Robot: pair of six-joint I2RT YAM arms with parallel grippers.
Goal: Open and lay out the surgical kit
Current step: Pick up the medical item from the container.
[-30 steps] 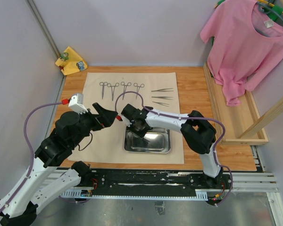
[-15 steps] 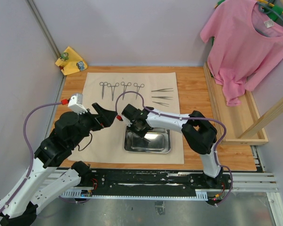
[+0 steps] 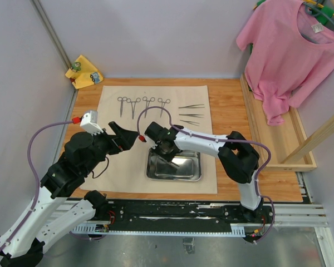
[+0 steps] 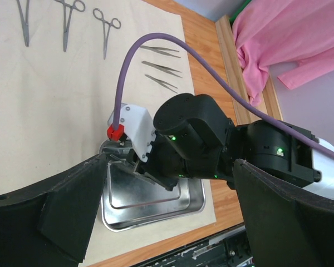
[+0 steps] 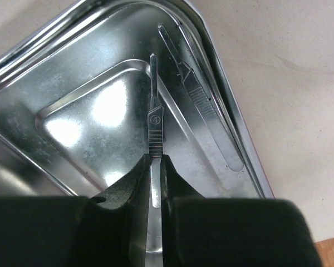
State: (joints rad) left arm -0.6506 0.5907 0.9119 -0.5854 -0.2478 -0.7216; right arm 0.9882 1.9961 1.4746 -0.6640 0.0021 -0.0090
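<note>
Right arm (image 3: 206, 142) overhangs tray (image 3: 193, 173) — left arm (image 3: 84, 151) alongside.

Ring-handled steel forceps (image 3: 122, 107): four. Slim steel tweezers (image 3: 190, 115): three. Shiny rectangular steel tray (image 3: 183, 167): one. Flat ridged steel handle (image 5: 155, 133): one, possibly a second alongside. Beige cloth wrap (image 3: 156, 92): one. Pink T-shirt (image 3: 284, 55): one. Small yellow cloth (image 3: 84, 72): one.

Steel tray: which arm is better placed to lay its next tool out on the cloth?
Right. The right fingers are shut on a slim steel handle over the tray; the left fingers stand open and empty, off to one side.
</note>
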